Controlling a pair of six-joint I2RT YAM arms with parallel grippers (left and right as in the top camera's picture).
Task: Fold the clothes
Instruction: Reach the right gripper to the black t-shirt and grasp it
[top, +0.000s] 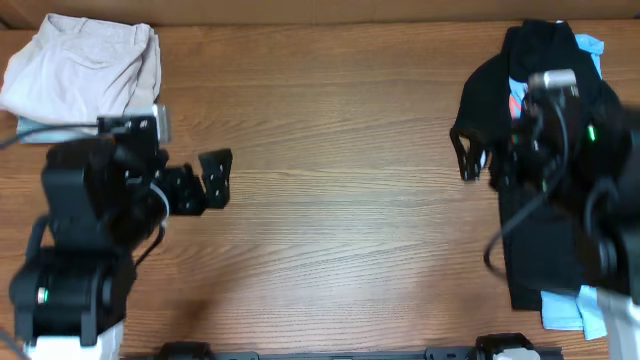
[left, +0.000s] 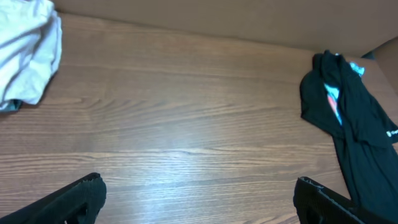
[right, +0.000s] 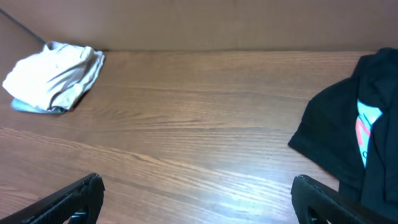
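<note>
- Clothes (top: 540, 250) lie heaped along the right edge of the overhead frame, long axis running top to bottom.
- My right claw (top: 478, 158) hangs at their left border, jaws apart and empty, and is the nearer one.
- My left claw (top: 218, 178), also apart, sits well away at left.

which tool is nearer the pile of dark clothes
Right. The right tool is at the edge of the pile of dark clothes; the left tool is across the table, beside the beige folded garment.

no legible text, clothes (left: 360, 137) print unreadable
</note>
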